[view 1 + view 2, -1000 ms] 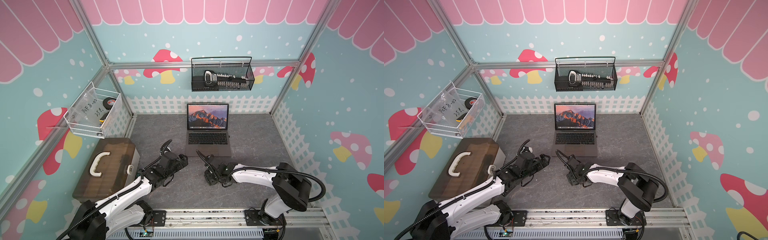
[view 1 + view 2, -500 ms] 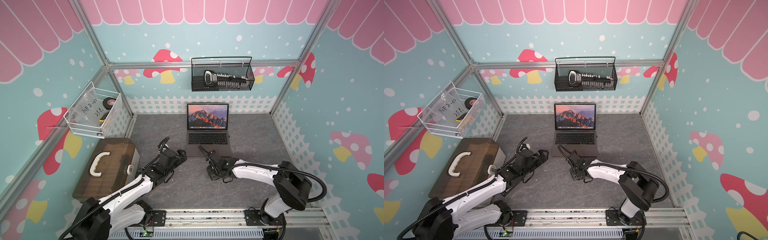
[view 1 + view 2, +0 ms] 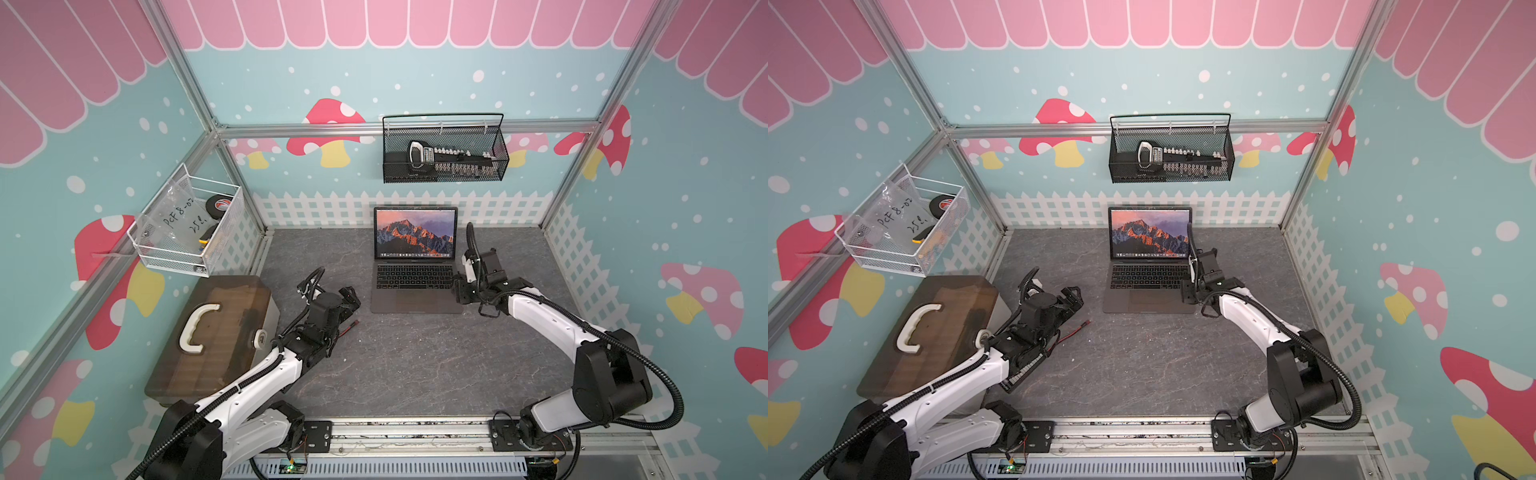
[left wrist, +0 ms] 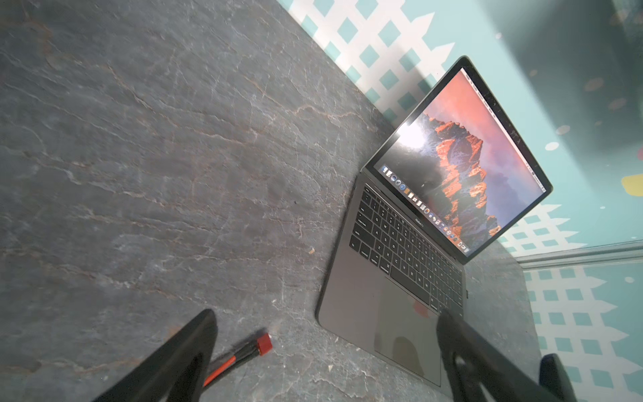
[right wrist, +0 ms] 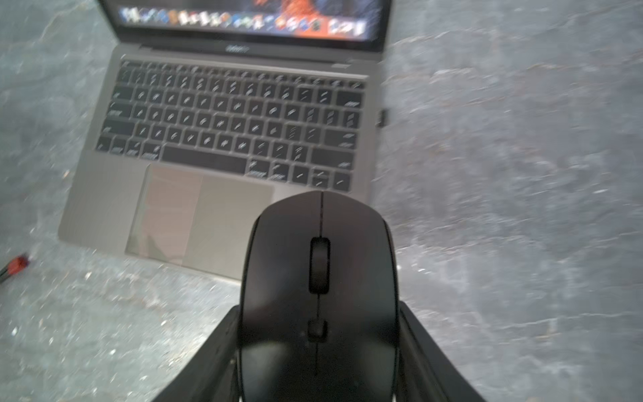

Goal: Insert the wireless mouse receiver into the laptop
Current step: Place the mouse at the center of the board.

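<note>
Right gripper (image 5: 317, 323) clamps a black mouse (image 5: 288, 250), unseen in both top views.

My left gripper (image 3: 1072, 298) hung over the grey table (image 3: 1142, 365) at the open laptop's (image 3: 1148, 276) eight o'clock, well apart from it. The red-tipped plug (image 3: 1086, 322) lay at that gripper's five o'clock. My right gripper (image 3: 1187, 292) sat at the laptop's four o'clock, by its front corner; contact I could not tell. The wooden case (image 3: 955, 316) stood at the table's nine o'clock.
</note>
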